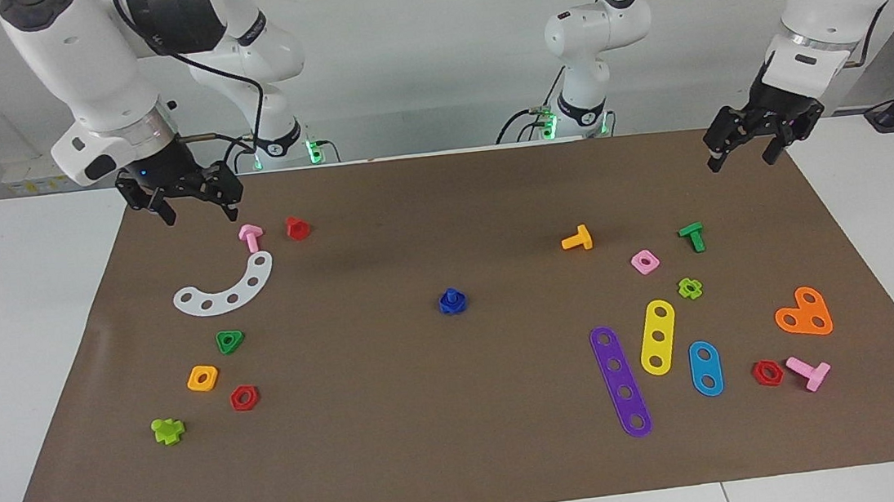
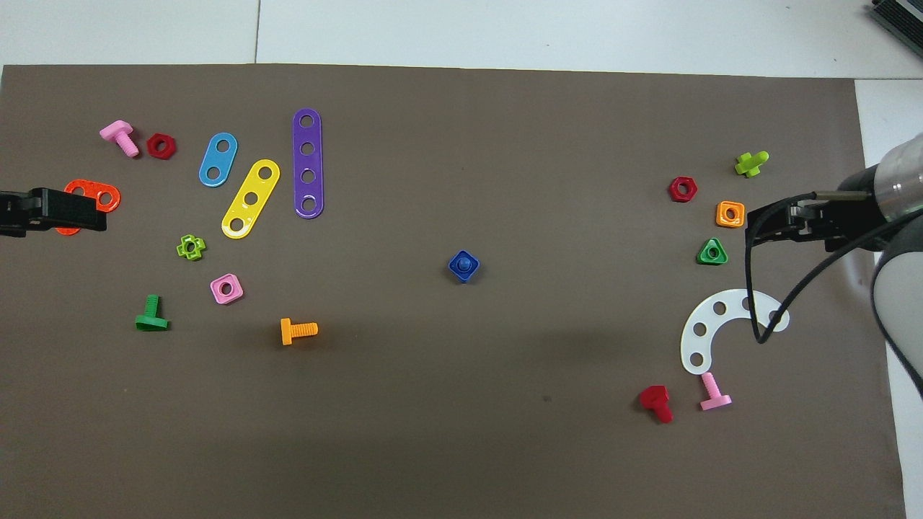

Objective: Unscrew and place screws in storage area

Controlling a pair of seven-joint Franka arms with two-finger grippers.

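2 grippers hang spread and empty at opposite mat ends, right gripper (image 1: pixel 181 201) and left gripper (image 1: pixel 756 141), probably waiting. Small dark blue plastic bolt-and-nut (image 1: pixel 452 301) sits assembled mid-mat on the brown paper mat (image 1: pixel 430 416), reachable by both.

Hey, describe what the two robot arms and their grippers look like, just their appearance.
Both arms have glossy white rounded shells with dark grey or black joint sections and a silver ring at the wrist. Each ends in a small black gripper, the left gripper and the right gripper, with two thin black jaws. Black cables run along both arms. Green lights glow at the bases.
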